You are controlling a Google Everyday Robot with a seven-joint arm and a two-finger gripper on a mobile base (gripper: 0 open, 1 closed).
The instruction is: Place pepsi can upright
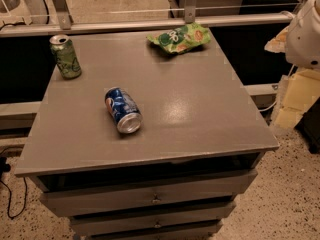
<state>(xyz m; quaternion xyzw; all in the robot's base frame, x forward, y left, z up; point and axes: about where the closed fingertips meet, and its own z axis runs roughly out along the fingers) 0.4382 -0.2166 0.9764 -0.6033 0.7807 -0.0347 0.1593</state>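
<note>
The pepsi can (122,110) is dark blue and lies on its side on the grey cabinet top (200,109), left of the middle. Its silver end faces the front edge. My gripper is in view, open. It and a white rounded part of the arm (306,31) show at the right edge, off the cabinet and well away from the can.
A green can (65,56) stands upright at the back left corner. A green snack bag (179,38) lies at the back edge. Drawers (150,196) sit below the top. A metal rail (150,23) runs behind the cabinet. My cream gripper fingers and white arm are at the right.
</note>
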